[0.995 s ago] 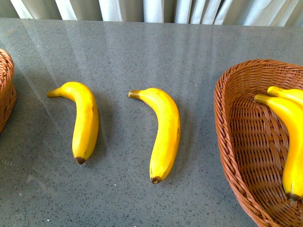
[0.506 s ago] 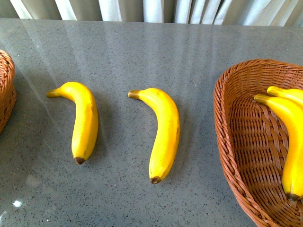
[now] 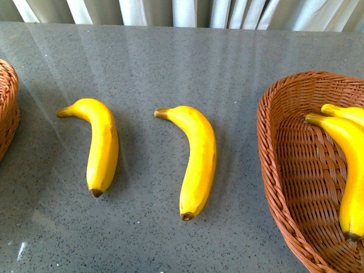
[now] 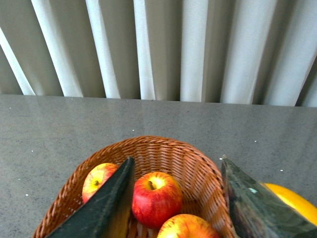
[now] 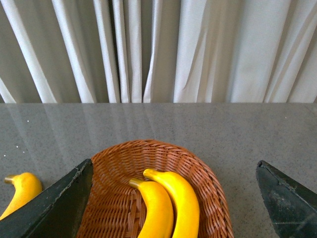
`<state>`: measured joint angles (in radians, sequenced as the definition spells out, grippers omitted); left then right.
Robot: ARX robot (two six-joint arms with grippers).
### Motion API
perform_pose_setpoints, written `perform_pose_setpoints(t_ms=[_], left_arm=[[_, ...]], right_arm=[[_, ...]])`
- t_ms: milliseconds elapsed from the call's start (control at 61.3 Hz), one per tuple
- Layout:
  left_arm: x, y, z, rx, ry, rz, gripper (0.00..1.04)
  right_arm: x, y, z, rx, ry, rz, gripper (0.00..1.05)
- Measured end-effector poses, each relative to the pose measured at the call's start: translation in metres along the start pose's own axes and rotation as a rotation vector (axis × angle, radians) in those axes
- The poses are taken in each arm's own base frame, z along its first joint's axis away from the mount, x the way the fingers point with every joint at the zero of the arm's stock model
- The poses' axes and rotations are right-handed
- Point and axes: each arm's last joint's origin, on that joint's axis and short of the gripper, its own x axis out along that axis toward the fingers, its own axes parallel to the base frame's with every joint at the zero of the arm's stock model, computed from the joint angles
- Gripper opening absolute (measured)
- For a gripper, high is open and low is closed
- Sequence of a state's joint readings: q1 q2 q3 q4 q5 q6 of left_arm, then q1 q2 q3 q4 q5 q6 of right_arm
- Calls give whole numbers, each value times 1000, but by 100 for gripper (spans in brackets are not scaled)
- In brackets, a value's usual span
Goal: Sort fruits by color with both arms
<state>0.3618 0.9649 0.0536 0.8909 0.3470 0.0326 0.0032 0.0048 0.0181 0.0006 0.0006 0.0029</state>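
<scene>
Jaws of the left gripper [image 4: 177, 162] stand spread wide with nothing between them. Its dark fingers [image 4: 106, 206] frame the apple basket [image 4: 163, 147], a brown wicker one in which three red apples lie close together: a central apple [image 4: 155, 198], a second apple [image 4: 98, 178] partly behind one finger, and a third apple [image 4: 187, 227] at the picture's edge. The right gripper [image 5: 174, 163] is likewise released and empty, hanging over the banana basket [image 5: 148, 145], where a pair of bananas [image 5: 181, 201] lies side by side, touching. In the front view the two baskets sit at opposite edges of the grey speckled table [image 3: 170, 62], well apart. Between them, on the bare surface, lie the left banana [image 3: 101, 145] and the middle banana [image 3: 197, 159], roughly parallel and apart from each other, stems toward the pale curtain [image 3: 182, 11], brown tips toward the robot.
</scene>
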Motion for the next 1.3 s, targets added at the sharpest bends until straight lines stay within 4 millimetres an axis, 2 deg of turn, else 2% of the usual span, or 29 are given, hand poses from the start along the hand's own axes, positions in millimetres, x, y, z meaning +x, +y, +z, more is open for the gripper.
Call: perform_pose_setpoints(t_ms=[261, 734, 1305], left_arm=[[-15, -21, 2, -20, -7, -3, 1], [-34, -47, 9, -23, -31, -17, 2], [-50, -47, 7, -23, -23, -12, 2]], right_arm=[[0, 0, 0, 0, 0, 1, 96], [0, 0, 0, 0, 0, 0, 96], [0, 0, 0, 0, 0, 0, 96]])
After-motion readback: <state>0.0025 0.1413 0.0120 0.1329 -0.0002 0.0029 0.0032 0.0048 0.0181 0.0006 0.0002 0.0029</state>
